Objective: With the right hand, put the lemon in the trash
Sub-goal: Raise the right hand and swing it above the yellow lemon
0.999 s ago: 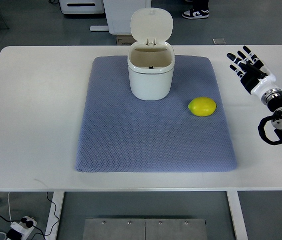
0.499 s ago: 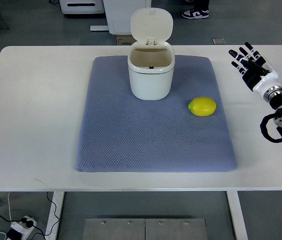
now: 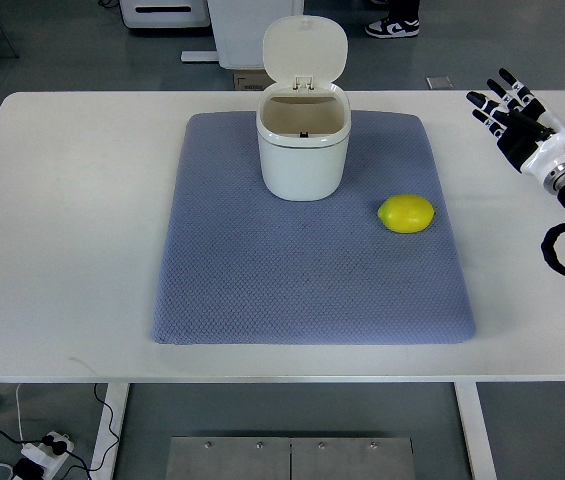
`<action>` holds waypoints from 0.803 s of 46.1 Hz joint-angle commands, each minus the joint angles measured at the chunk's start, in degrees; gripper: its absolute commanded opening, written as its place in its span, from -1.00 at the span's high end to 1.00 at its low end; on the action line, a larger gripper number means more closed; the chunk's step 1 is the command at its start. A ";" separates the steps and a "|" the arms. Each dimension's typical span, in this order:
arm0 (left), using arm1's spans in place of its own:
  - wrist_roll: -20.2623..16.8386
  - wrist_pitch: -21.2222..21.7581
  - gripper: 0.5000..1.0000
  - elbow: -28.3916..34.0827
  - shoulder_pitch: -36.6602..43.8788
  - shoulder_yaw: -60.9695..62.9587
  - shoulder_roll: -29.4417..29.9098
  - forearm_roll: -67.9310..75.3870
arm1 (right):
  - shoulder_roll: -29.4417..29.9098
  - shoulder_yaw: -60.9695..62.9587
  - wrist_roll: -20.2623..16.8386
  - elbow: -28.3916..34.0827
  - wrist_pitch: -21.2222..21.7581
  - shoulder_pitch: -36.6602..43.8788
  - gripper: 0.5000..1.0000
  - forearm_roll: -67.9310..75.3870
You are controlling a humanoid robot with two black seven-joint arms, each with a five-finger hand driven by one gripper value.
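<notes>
A yellow lemon [image 3: 405, 213] lies on the blue-grey mat [image 3: 262, 290], right of the middle. A white trash bin [image 3: 303, 145] stands at the mat's far centre with its lid flipped up and its inside bare. My right hand [image 3: 515, 112] is far to the right over the bare table, well apart from the lemon, its black-and-white fingers spread and holding nothing. The left arm does not show.
The white table [image 3: 62, 220] extends on both sides of the mat. A person's shoes [image 3: 392, 25] show on the floor beyond the table's far edge. Cables and a power strip [image 3: 37, 455] lie on the floor at the lower left.
My right hand has drifted to the right and slightly away, toward the table's far right corner. The lemon and bin have not moved.
</notes>
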 commanded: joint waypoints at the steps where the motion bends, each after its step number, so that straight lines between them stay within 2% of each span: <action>1: 0.06 0.00 -1.00 0.02 0.01 0.00 0.00 0.00 | -2.20 -5.70 -0.04 0.42 0.08 1.83 -1.00 0.01; 8: 0.06 0.00 -1.00 -0.07 0.01 0.00 0.00 0.00 | -6.34 -19.85 0.40 0.78 0.16 7.01 -1.00 0.01; 16: 0.06 0.00 -1.00 -0.07 0.01 0.00 0.00 0.00 | -8.53 -33.30 3.91 0.95 0.08 12.90 -1.00 0.01; 33: -0.03 0.00 -1.00 0.02 0.01 0.00 0.00 0.00 | -11.26 -52.20 4.09 1.30 0.08 23.62 -1.00 0.01; 37: -0.03 0.00 -1.00 0.02 0.01 0.00 0.00 0.00 | -11.79 -57.83 4.09 3.14 0.08 27.40 -1.00 0.01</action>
